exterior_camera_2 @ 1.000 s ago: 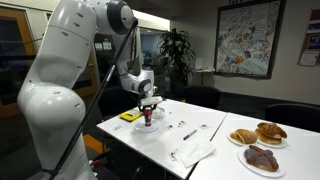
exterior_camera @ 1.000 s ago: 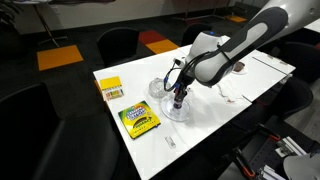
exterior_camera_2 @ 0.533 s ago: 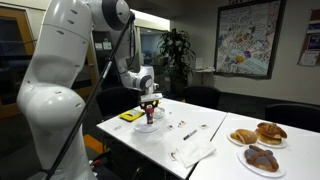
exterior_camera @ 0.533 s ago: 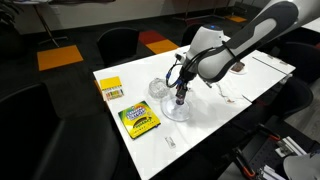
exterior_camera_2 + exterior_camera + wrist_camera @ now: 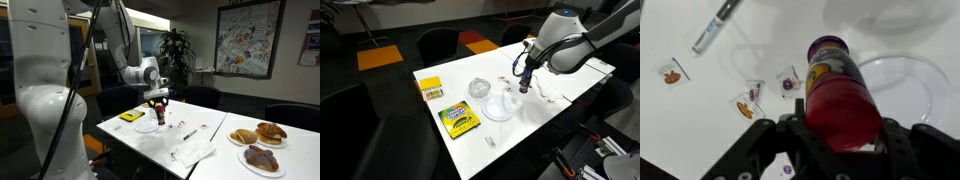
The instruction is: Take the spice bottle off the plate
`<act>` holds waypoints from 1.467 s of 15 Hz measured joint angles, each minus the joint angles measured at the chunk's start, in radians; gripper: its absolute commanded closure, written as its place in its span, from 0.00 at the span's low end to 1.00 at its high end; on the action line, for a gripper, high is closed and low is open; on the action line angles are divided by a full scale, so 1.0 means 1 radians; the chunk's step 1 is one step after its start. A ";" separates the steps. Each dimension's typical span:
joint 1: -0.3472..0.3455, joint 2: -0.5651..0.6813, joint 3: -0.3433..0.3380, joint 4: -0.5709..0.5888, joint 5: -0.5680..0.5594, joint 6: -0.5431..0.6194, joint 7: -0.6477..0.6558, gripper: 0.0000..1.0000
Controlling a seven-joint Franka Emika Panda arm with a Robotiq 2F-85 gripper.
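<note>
My gripper [image 5: 840, 135] is shut on the spice bottle [image 5: 838, 90], a small red bottle with a purple cap. I hold it in the air above the white table, clear of the plate. In both exterior views the gripper [image 5: 523, 86] [image 5: 159, 112] hangs beside the clear round plate [image 5: 499, 108], which lies bare on the table. The plate also shows at the right in the wrist view [image 5: 915, 85].
A green crayon box [image 5: 459, 120] and a yellow box [image 5: 430, 88] lie on the table. A clear glass bowl [image 5: 479, 88] stands behind the plate. A pen [image 5: 716, 25] and small sachets [image 5: 748, 100] lie below the gripper. A plate of pastries [image 5: 256, 145] sits on another table.
My gripper lifted the spice bottle off the plate and carried it sideways, away from the crayon box. The plate now lies bare.
</note>
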 measured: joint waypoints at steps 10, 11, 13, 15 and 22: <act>-0.041 -0.049 -0.093 -0.248 0.127 0.415 -0.112 0.70; -0.055 -0.015 -0.032 -0.255 0.157 0.464 -0.109 0.70; -0.138 0.063 0.123 -0.252 0.109 0.544 -0.020 0.70; -0.245 0.142 0.219 -0.244 -0.006 0.606 0.050 0.70; -0.582 0.211 0.330 -0.233 -0.268 0.626 0.181 0.70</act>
